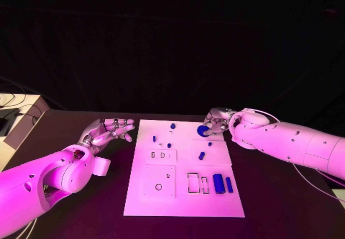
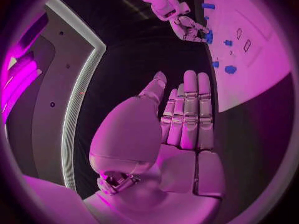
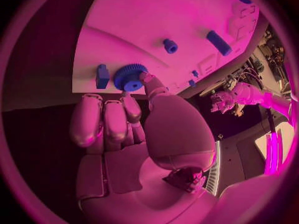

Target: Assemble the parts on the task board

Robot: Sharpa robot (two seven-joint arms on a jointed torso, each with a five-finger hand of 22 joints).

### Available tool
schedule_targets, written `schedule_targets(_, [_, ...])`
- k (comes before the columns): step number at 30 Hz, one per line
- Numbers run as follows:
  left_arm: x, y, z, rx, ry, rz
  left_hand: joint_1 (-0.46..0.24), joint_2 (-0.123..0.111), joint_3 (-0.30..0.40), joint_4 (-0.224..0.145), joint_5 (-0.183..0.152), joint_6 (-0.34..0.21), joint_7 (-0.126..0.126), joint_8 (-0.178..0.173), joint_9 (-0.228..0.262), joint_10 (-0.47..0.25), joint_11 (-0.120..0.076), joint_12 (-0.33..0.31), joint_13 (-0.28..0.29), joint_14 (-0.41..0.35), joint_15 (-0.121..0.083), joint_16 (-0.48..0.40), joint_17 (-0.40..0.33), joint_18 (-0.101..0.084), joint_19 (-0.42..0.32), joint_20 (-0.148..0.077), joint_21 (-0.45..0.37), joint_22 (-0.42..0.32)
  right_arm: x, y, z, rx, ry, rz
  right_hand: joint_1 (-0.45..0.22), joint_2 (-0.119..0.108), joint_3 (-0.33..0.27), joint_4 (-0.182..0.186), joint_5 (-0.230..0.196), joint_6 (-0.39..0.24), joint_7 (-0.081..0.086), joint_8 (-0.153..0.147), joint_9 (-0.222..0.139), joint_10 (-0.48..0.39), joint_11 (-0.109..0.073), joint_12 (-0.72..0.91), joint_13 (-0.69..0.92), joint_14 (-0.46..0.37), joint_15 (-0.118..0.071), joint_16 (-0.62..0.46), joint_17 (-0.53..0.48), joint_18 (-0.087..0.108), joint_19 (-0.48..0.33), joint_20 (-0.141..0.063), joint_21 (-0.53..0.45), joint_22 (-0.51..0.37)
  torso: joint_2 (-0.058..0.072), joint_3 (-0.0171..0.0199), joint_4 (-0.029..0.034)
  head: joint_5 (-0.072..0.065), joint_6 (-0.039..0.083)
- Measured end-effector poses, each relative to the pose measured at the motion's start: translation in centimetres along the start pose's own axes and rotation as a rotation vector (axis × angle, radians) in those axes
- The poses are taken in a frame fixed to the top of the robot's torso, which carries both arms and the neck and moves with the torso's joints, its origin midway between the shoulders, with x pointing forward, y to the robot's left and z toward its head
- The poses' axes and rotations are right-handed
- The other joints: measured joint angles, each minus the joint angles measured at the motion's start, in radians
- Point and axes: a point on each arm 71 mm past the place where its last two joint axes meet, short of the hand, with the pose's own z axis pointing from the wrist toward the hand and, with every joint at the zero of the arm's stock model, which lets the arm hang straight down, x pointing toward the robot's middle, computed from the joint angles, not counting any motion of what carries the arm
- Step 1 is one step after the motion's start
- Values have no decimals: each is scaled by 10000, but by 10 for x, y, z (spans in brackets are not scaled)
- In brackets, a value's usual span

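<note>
Right robot hand sits at the upper right of the task board, fingertips on the blue gear — in the right wrist view the thumb tip touches the gear's toothed rim while the other fingers stay curled short of it, so this reads as a light pinch or nudge, not a full grasp; I can't tell if the gear is actually lifted or still resting on the board. A small blue block sits just beside the gear, a blue peg a little further in. Likely reason for the fingertip contact: the gear probably has to drop onto a post, so the hub needs to stay clear. Left robot hand hovers off the board's upper-left edge over the black worktop, released, fingers loosely bent and together, palm empty — parked clear so it doesn't shadow the board. Two blue cylinders lie at the lower right of the board next to the rectangular slots, untouched. Small pegs stand near the board's top centre. Task looks early — most parts still loose.
</note>
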Motion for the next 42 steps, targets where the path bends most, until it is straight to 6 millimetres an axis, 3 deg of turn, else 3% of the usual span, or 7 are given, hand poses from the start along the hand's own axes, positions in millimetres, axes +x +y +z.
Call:
schedule_targets(13, [0,0,0,-19,-1,8,0,0,0,0,0,0,0,0,0,0,0,0,0,0,0,0,1,0,0,0,0,0,0,1,0,-15,-13,1,9,9,92,-91,0,195,-4,-22,-16,3,-2,-1,-1,0,1,0,34,-51,-1,0,67,-2,1,0,-5,-16,-21])
schedule_targets(18, [0,0,0,-23,4,10,0,0,0,0,0,0,0,0,0,0,0,0,0,0,0,0,-8,0,0,0,46,-36,0,1,1,-26,-14,0,81,325,320,-318,-139,498,-98,-76,-29,74,-72,-2,-1,3,2,0,50,-76,-1,0,67,-3,1,-2,-5,-11,-39])
schedule_targets(22, [-1,0,-1,-28,0,17,0,0,0,0,0,0,0,0,0,0,0,0,0,0,0,0,-10,0,0,0,46,-37,0,3,1,-89,-14,17,-77,531,849,-479,-214,705,-298,-75,-43,111,-183,44,-1,-1,-77,0,50,-76,-6,-4,67,-4,0,-2,-6,-10,-47])
schedule_targets(25, [-1,0,-1,-32,-6,23,0,0,0,0,0,0,0,0,0,0,0,0,0,0,0,0,-10,0,0,0,46,-37,0,4,1,-150,-30,32,-104,561,1067,-607,-166,793,-386,-90,-48,113,-220,46,-1,-20,-95,0,49,-76,-36,-42,67,-4,-3,-2,-6,-11,-56])
schedule_targets(33, [-1,0,-1,-37,-13,33,0,0,0,0,0,0,0,0,0,0,0,0,0,0,0,0,-10,0,0,0,46,-37,2,10,-1,-386,-202,56,-170,650,1285,-816,0,838,-430,-106,-48,170,-277,54,-1,16,-132,-40,121,-75,-32,-115,145,4,-5,-4,-1,-20,-72])
schedule_targets(42, [-2,0,-1,-41,-18,40,0,0,0,0,0,0,0,0,0,0,0,0,0,0,1,0,-9,0,0,0,45,-37,3,32,-8,-1018,-636,11,-210,687,1242,-858,-44,879,-470,-96,-48,180,-288,54,-2,16,-132,-40,152,-76,-32,-115,183,3,-14,-6,-7,20,-54])
